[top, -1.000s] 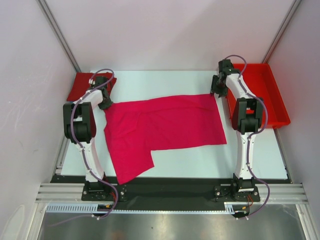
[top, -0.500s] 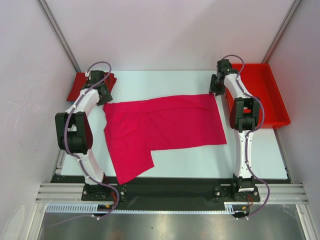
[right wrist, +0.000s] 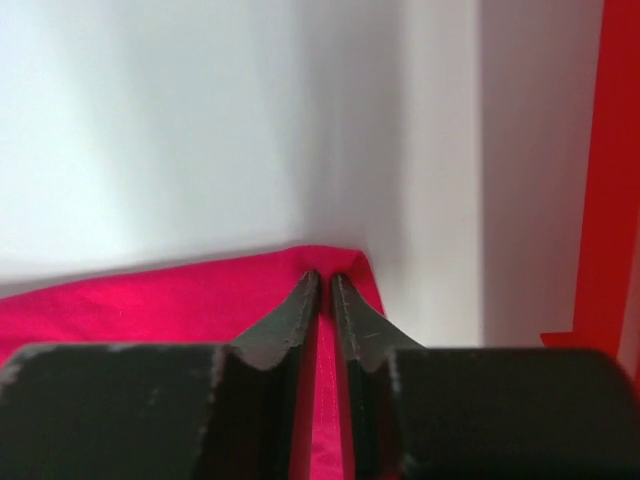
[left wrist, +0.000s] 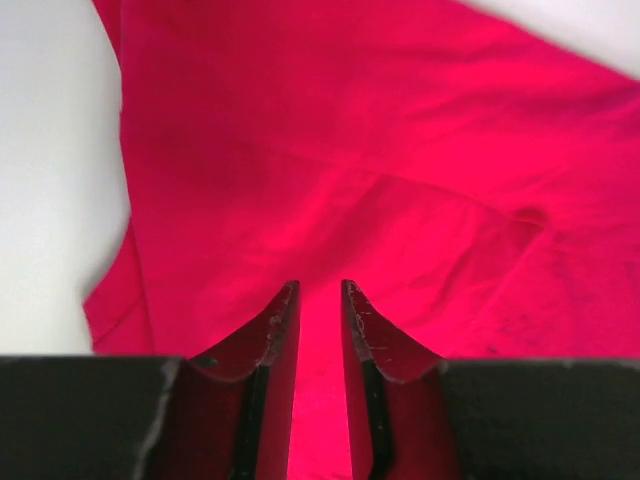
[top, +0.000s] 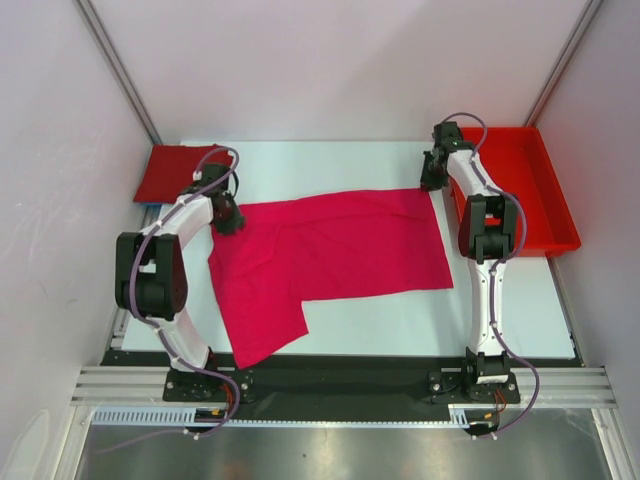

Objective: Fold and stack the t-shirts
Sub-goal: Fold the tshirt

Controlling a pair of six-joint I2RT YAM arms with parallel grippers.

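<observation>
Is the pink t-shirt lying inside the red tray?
No: the pink t-shirt lies spread flat on the white table, beside the red tray, not in it.

A white flat desk [top: 400, 320] filled the middle of the top view. A rigid bright red plastic tray [top: 548, 195] with raised walls lay along its right side in the upper right of the frame. In the right wrist view the tray's wall showed as a red band down the right edge. Pale plain walls [top: 330, 70] closed the scene at the back and on both sides. Slanted grey metal posts [top: 115, 70] ran up the two back corners. A black strip [top: 340, 372] ran below the desk's near edge. Under it lay silver aluminium rails [top: 340, 393], and a white slotted duct [top: 140, 415] lay at the lower left. A brushed metal sheet [top: 340, 455] lay along the bottom of the frame.
</observation>
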